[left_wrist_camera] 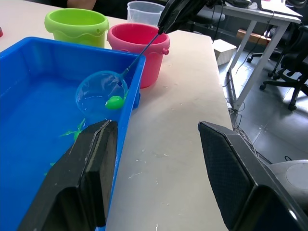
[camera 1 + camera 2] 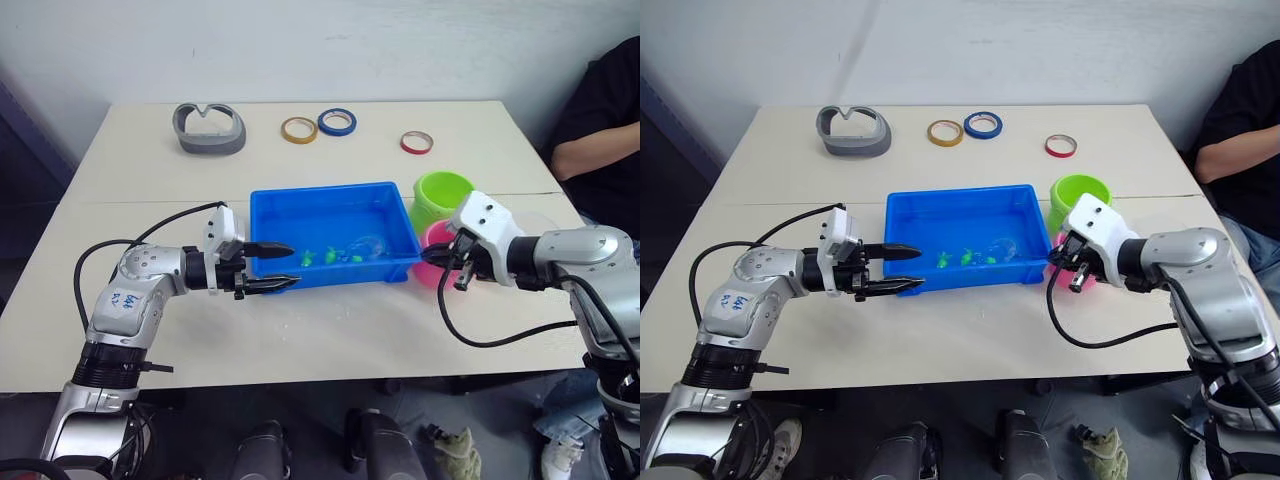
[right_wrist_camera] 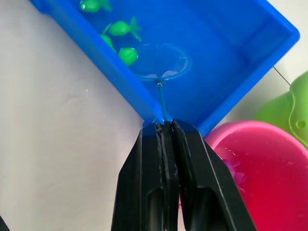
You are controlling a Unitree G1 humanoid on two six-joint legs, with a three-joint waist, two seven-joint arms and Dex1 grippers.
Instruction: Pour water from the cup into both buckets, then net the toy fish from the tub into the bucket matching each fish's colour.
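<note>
Blue tub (image 2: 335, 236) sits mid-tabletop (image 2: 300, 330); green bucket (image 2: 441, 196) and pink bucket (image 2: 437, 250) stand just beside its right end, so the right arm is the nearer one for both. Green toy fish (image 2: 330, 257) cluster along the tub's near wall, roughly mid-length. Left gripper (image 2: 277, 267) is at the tub's left end, jaws spread and holding nothing, one finger over the rim, one outside it. Right gripper (image 2: 440, 256) sits in front of the pink bucket.

Left wrist view: net (image 1: 101, 90) hoop rests inside the tub near its corner, a green fish (image 1: 114, 102) at the hoop's edge. The thin handle runs up over the tub wall to the right gripper above the pink bucket. Clear cup (image 1: 144, 11) stands behind the buckets.

Right wrist view: right jaws clamped tight on the net handle. Handle's long axis points straight out from the jaws into the tub; hoop is just beside the fish, not clearly under one. Judgement: the scoop must sweep toward the near wall, then swing to the green bucket, beyond the pink one.
</note>
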